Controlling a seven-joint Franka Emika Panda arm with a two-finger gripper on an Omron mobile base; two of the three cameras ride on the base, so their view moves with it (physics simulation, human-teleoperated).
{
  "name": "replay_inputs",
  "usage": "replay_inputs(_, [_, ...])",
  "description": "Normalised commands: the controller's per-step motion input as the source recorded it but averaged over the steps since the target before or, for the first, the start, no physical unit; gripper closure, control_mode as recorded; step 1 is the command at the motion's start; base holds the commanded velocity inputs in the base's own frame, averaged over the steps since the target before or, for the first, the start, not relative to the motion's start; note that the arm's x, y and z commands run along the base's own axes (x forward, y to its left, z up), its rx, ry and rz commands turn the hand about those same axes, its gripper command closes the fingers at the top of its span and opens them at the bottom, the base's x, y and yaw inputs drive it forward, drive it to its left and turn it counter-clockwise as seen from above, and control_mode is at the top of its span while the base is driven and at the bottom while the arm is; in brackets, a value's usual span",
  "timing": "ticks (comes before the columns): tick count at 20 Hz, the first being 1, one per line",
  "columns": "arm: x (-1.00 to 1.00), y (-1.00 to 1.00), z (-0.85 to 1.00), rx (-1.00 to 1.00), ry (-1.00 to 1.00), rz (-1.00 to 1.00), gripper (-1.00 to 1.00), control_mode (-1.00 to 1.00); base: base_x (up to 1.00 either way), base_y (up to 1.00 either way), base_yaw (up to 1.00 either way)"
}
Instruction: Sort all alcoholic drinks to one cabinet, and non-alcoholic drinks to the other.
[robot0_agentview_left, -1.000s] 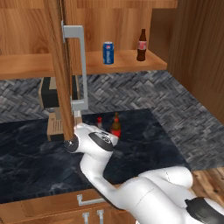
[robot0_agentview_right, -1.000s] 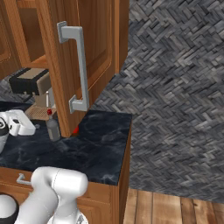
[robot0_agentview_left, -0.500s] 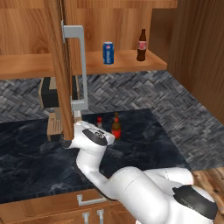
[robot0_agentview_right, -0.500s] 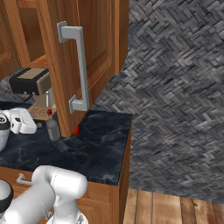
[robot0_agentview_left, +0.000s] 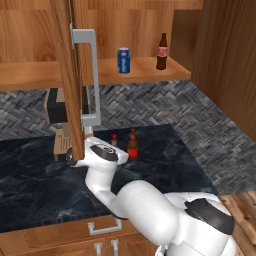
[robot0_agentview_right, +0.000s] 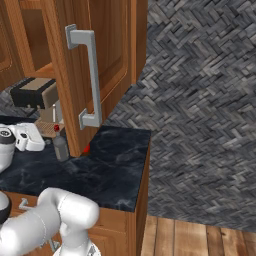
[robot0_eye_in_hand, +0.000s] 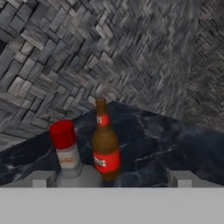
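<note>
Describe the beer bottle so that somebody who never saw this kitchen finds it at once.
Look at the dark marbled stone counter under the open wooden cabinet. Two bottles stand together there. The slim brown glass beer bottle with a red label is the taller; beside it, the clear greyish liquor bottle with a red cap is paler.

No lettering can be read anywhere. The beer bottle (robot0_eye_in_hand: 105, 144) carries a red label with blurred white marks; the liquor bottle (robot0_eye_in_hand: 70, 157), the soda can (robot0_agentview_left: 123, 60) and the cola bottle (robot0_agentview_left: 161, 48) show labels too small to make out.
</note>
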Motion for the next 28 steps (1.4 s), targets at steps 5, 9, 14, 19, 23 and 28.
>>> replay_inputs(5, [0.26, 0.0, -0.15, 0.0, 0.0, -0.01, -1.0, -1.0, 0.0, 0.0, 0.0])
replay_inputs(9, [0.23, 0.01, -0.13, 0.0, 0.0, -0.01, -1.0, -1.0, 0.0, 0.0, 0.0])
replay_inputs(14, [0.21, 0.02, -0.07, 0.0, 0.0, -0.02, -1.0, -1.0, 0.0, 0.0, 0.0])
replay_inputs(19, [0.22, 0.07, -0.07, 0.0, 0.0, -0.03, -1.0, -1.0, 0.0, 0.0, 0.0])
replay_inputs(23, [0.2, 0.15, -0.11, -0.01, 0.0, -0.04, -1.0, -1.0, 0.0, 0.0, 0.0])
replay_inputs(28, [0.17, 0.08, -0.11, -0.01, 0.0, -0.04, -1.0, -1.0, 0.0, 0.0, 0.0])
